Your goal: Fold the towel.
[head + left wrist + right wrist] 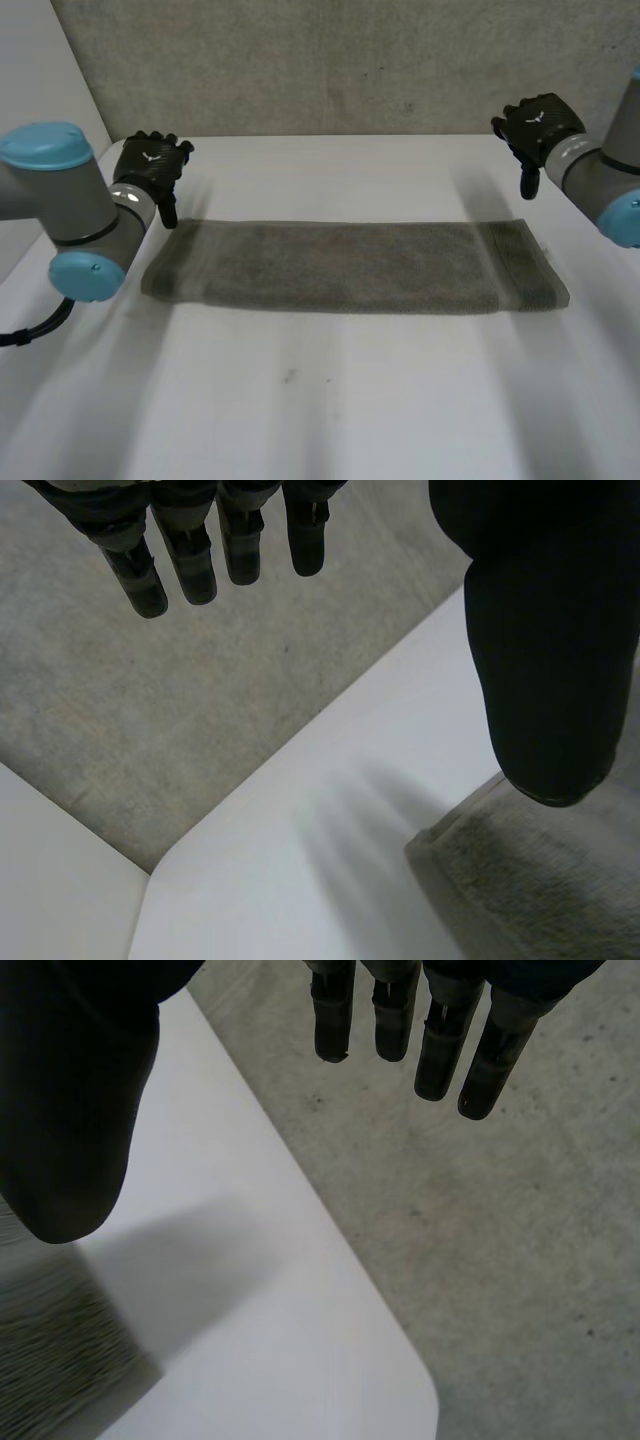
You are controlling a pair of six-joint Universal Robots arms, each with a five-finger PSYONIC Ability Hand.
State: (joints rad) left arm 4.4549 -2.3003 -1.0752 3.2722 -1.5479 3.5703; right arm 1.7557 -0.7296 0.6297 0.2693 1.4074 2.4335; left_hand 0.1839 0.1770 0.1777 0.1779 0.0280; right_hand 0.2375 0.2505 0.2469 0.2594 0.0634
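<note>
A grey towel [350,267] lies folded into a long strip across the middle of the white table [330,400]. My left hand [152,170] hovers just beyond the towel's left end, fingers straight and empty. In the left wrist view the fingers [190,555] hang straight, the thumb [545,650] is over the towel's corner [530,880]. My right hand [535,125] is raised beyond the towel's right end, open and holding nothing. Its fingers [440,1045] point over the table's far corner, and the towel's end [55,1350] lies below the thumb [70,1110].
A grey concrete wall [330,65] stands behind the table's far edge. The table's rounded far corner [410,1380] lies beneath the right hand. Bare table spreads in front of the towel.
</note>
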